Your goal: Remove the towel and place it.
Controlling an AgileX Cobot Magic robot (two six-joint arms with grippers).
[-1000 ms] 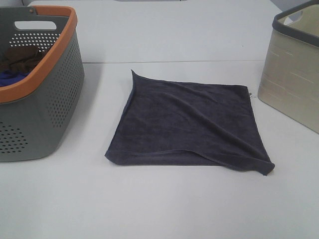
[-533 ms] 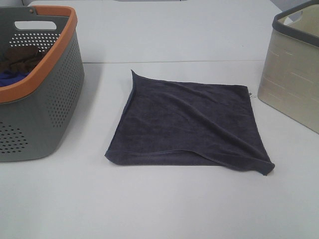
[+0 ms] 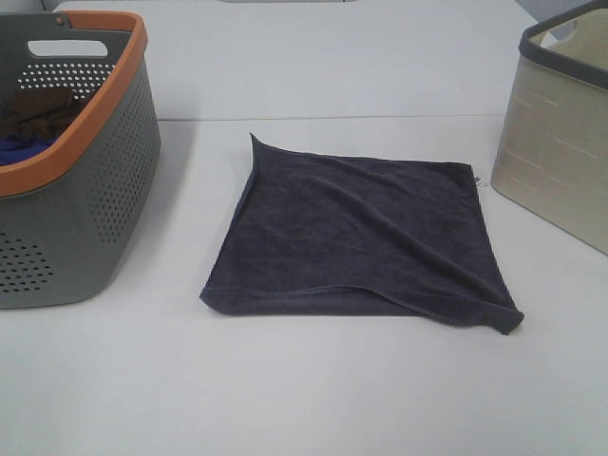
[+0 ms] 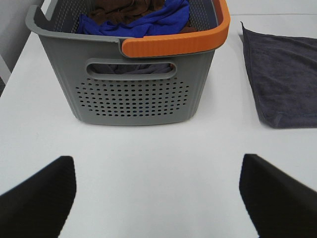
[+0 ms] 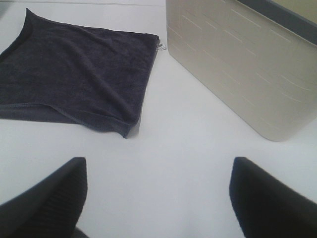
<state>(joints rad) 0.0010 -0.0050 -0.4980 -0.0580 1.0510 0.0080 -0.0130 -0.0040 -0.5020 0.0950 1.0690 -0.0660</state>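
Spread flat on the white table (image 3: 313, 399), well ahead of both grippers: the charcoal terry towel (image 3: 361, 233), roughly square, no clear long axis, hemmed, one near corner folded over. Forward and toward the middle from the right gripper (image 5: 158, 198); farther off to the side of the left gripper (image 4: 158, 198), which faces the perforated grey basket (image 4: 133, 94). Both sets of fingers spread wide, holding nothing. Right arm judged nearer. Beige ribbed bin (image 5: 242, 64) beside the towel's tagged edge.
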